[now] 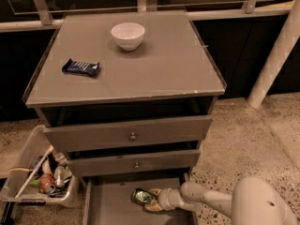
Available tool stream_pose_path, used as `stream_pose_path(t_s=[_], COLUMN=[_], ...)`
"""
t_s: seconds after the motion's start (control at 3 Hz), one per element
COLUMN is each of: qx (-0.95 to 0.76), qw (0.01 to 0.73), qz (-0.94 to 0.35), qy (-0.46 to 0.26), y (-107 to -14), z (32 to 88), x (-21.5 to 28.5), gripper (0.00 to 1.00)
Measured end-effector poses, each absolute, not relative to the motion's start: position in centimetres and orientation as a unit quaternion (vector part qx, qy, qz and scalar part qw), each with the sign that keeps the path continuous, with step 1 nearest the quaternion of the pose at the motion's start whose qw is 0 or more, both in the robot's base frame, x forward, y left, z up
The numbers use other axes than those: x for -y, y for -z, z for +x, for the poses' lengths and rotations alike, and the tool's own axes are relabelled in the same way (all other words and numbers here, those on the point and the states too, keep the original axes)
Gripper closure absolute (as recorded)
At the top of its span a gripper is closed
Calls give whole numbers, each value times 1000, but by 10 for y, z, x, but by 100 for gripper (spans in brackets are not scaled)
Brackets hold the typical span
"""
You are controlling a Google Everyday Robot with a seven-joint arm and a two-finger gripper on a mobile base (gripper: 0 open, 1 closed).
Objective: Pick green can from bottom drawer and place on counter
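The bottom drawer (110, 205) is pulled out wide at 6 o'clock below the cabinet, and the green can (140, 197) lies on its side on the drawer floor, toward the 3 o'clock side. The gripper (149, 199) is down in that drawer, reaching in from 4 o'clock on a pale arm (206, 201). Its jaws sit one on each side of the green can and pinch it, with the can's dark end pointing to 9 o'clock. Above the bottom drawer, the two knobbed drawers (129, 132) are stepped out a little from the cabinet front. The grey surface (159, 74) on top carries a white bowl (127, 34) at 12 o'clock and a dark blue snack bar (80, 67) at 9 o'clock, the two well apart. On the speckled floor (243, 139) at 8 o'clock of the cabinet stands a clear bin (26, 156) of jumbled items, a red can (47, 183) among them. A white post (276, 55) leans at 2 o'clock.
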State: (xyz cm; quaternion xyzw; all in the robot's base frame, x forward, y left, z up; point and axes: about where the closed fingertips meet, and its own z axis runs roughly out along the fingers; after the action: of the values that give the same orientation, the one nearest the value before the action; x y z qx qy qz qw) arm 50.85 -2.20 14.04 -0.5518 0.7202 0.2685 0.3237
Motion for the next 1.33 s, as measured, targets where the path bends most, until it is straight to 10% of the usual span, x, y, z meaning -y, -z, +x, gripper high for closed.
stream_pose_path(t_s=[1.33], qx=[-682], qw=[384], qz=[-576], qy=[-237], y=[-289], z=[477], x=[81], gripper=[100])
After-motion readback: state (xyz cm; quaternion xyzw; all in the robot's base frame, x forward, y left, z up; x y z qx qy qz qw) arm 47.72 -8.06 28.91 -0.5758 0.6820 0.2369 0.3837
